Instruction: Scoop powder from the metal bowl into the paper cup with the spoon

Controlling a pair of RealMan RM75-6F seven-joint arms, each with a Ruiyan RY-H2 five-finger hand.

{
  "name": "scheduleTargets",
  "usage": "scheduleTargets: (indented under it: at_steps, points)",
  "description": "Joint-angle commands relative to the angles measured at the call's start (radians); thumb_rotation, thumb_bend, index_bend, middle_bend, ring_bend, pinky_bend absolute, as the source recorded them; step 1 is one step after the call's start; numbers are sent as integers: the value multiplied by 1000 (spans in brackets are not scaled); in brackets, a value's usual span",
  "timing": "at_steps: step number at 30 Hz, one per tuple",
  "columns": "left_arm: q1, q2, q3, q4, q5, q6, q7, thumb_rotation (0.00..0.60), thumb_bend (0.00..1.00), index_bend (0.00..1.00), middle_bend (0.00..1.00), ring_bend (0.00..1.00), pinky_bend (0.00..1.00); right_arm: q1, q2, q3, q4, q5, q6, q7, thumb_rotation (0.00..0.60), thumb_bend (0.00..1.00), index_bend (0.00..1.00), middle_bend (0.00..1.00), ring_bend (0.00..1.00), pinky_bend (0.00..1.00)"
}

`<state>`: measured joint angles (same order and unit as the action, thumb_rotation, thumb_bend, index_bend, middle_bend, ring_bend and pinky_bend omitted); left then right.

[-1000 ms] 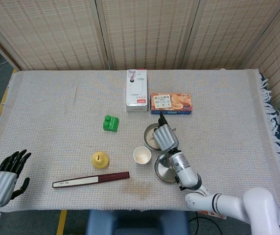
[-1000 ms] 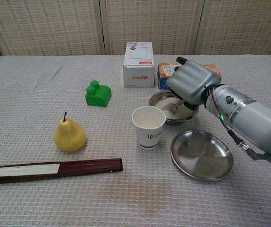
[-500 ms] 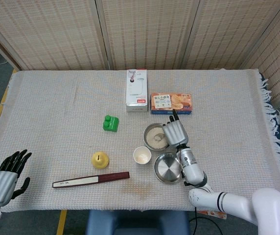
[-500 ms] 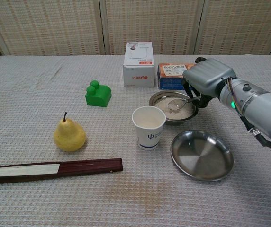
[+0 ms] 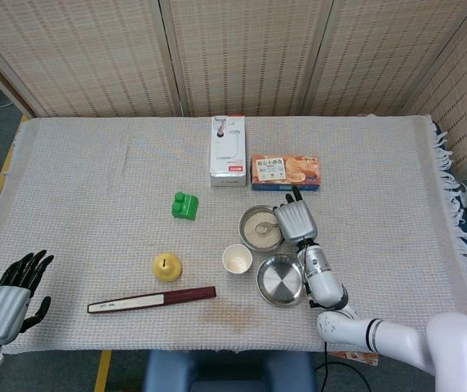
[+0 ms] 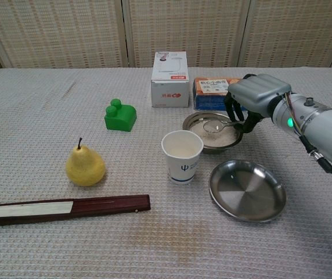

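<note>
The spoon hangs over the metal bowl of powder, its scoop just above the powder. The right hand holds the handle, fingers curled around it. The paper cup stands just beside the bowl. The left hand rests at the worktop edge, fingers spread, holding nothing.

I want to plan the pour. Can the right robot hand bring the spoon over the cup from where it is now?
Probably yes. The right robot hand holds the spoon above the bowl, and the cup stands open beside the bowl with nothing between them.
</note>
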<state>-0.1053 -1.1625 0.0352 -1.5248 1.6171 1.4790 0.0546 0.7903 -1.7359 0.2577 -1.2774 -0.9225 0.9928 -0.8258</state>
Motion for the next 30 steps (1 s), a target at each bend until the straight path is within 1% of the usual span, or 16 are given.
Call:
scheduleTargets:
  at_steps: [1, 8, 13, 18, 23, 30]
  points:
    - [-1, 0, 0, -1, 0, -1, 2, 600, 453, 0, 0, 0, 124, 12, 20, 5, -50, 8, 12, -15, 600, 312, 872, 549, 207, 66]
    - [1, 0, 0, -3, 2, 3, 3, 600, 453, 0, 0, 0, 125, 29, 66, 21, -204, 14, 52, -28, 600, 312, 872, 549, 207, 66]
    - [2, 3, 3, -4, 9, 7, -4, 600, 453, 0, 0, 0, 124, 37, 85, 0, -292, 7, 77, -48, 600, 313, 872, 549, 208, 66]
    - [4, 7, 6, -4, 17, 14, -12, 600, 453, 0, 0, 0, 125, 45, 84, -34, -334, 8, 99, -87, 600, 312, 872, 549, 207, 66]
    - [4, 9, 8, -7, 22, 15, -12, 600, 453, 0, 0, 0, 124, 57, 79, -73, -344, -1, 122, -148, 600, 312, 872, 549, 207, 66]
    - [5, 8, 10, -6, 26, 18, -13, 600, 453, 0, 0, 0, 124, 82, 72, -122, -352, -70, 172, -257, 600, 312, 875, 551, 208, 66]
